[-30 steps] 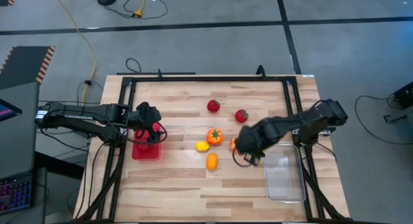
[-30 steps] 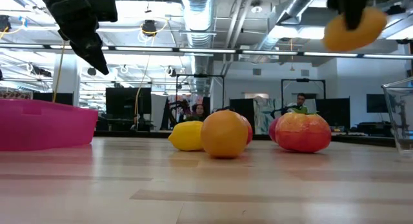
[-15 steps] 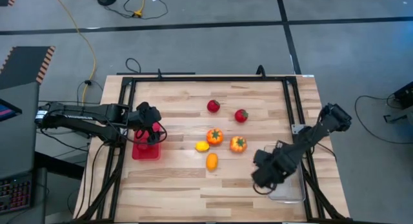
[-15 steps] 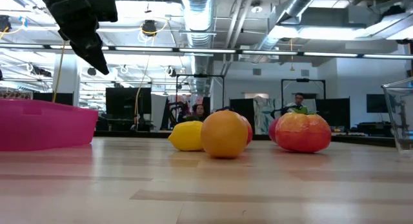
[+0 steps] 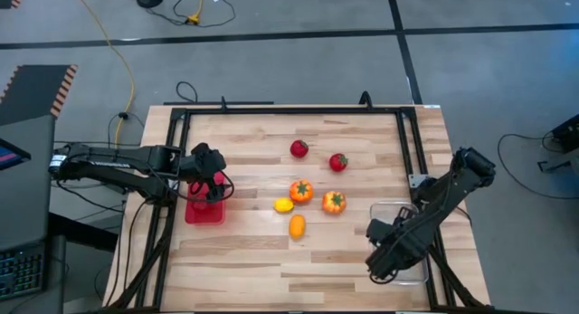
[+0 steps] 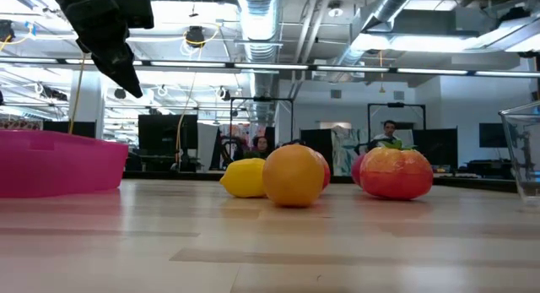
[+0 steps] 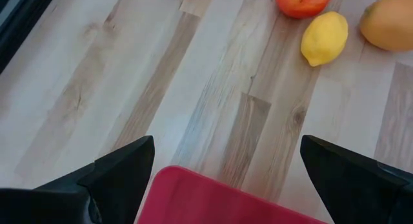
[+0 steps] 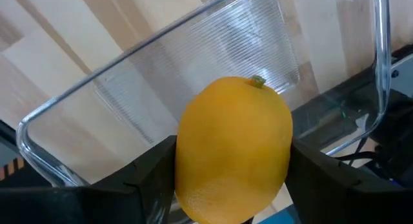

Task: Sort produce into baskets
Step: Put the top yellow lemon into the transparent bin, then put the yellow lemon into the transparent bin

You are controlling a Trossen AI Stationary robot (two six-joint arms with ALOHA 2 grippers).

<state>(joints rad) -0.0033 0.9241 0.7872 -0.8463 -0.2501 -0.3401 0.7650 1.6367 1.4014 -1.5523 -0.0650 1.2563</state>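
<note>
My right gripper [image 5: 384,258] is shut on a yellow-orange lemon [image 8: 233,150] and stands over the near end of the clear basket [image 5: 404,214], whose rim also shows in the right wrist view [image 8: 97,82]. My left gripper [image 5: 215,185] is open and empty, held above the red basket [image 5: 201,213]; the left wrist view shows its fingers [image 7: 227,143] wide apart over the basket's rim [image 7: 213,195]. On the table lie two red strawberries [image 5: 298,148] [image 5: 337,162], two orange tomatoes [image 5: 300,191] [image 5: 334,202], a yellow lemon [image 5: 284,204] and an orange oval [image 5: 297,226]. My right gripper pinches the lemon between its two fingers, one on each side of its middle [image 8: 187,166]. The fingers come from above, pointing down. The lemon is lifted clear above the clear basket's floor, its stem end [image 8: 258,81] pointing away from the wrist.
Black frame rails [image 5: 172,169] run along the table's left, right and far edges. The loose produce is clustered mid-table. In the low view the red basket [image 6: 59,162] is at the left and the clear basket's corner [image 6: 525,149] at the right.
My right gripper has carried the lemon from the middle of the table, beside the tomatoes, toward the near right corner and now stands over the clear basket. It has left the low view. The orange tomato it had covered shows again.
</note>
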